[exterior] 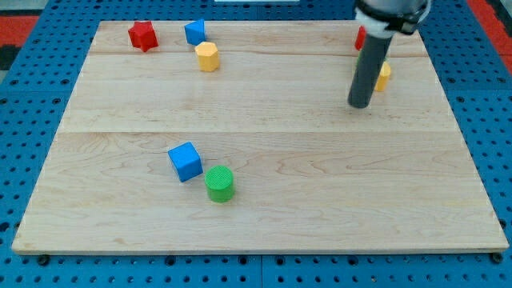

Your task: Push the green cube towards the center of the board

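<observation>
Near btm edge: green block, blue cube

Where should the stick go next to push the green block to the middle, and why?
Probably my tip should first travel down to the view's lower left, just beyond the round green ribbed block. That block sits below and left of the wooden board's middle, beside the blue cube, and my tip is far off at upper right.

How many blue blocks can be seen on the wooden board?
2. One blue triangular block lies near the view's top left, between the red star-shaped block and the yellow cylinder. The blue cube lies lower left, beside the green cylinder. The rod may hide others.
</observation>
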You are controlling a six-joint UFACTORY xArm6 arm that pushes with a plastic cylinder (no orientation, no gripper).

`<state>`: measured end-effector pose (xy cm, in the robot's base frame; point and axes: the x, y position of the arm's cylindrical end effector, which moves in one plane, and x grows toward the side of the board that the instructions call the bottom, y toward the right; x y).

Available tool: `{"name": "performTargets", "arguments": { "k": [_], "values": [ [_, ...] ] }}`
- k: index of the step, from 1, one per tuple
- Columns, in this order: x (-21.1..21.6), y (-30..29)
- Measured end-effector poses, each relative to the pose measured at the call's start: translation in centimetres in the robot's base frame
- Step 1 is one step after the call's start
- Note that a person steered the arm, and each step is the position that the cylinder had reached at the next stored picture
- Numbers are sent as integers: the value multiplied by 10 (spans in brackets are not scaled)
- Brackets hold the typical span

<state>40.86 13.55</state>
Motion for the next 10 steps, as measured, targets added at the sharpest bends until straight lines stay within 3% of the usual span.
{"name": "performTargets", "arguments": {
  "k": [3, 6, 9, 10],
  "values": [
    [86, -84],
    [124, -145],
    [134, -148],
    [172, -183]
  ]
}}
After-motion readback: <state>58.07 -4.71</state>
